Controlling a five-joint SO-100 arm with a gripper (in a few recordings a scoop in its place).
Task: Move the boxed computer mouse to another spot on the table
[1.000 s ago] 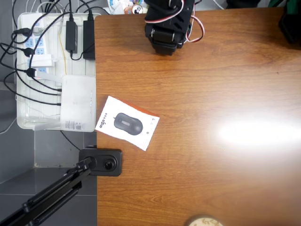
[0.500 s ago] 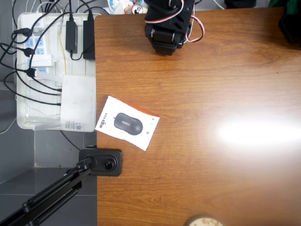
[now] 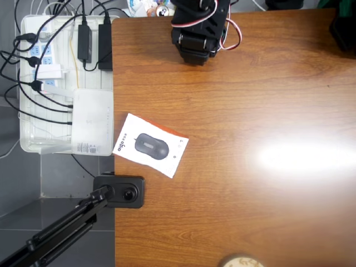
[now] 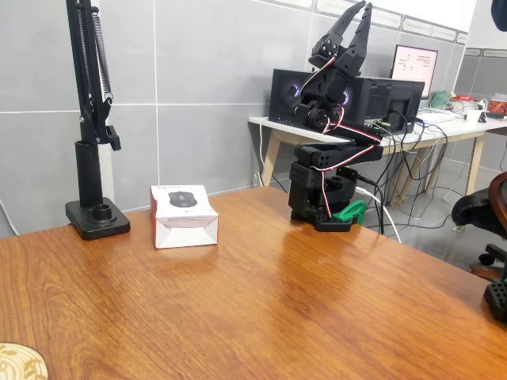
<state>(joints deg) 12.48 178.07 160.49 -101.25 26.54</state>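
White rectangular boxed computer mouse (image 3: 151,146), glossy table (image 3: 250,167).

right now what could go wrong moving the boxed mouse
The boxed computer mouse lies near the table edge in the overhead view, so a sideways nudge might push it off. The clamped lamp base stands close beside it and may obstruct the approach. The gripper is raised, far from the box.

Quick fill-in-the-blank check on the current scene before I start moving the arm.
1. The boxed computer mouse lies on the ____.
2. In the fixed view the gripper points ____, folded above the arm's base.
3. The picture on the box's face shows a dark ____.
4. In the overhead view the box lies near the table's ____ edge.

Missing words: table; upward; mouse; left
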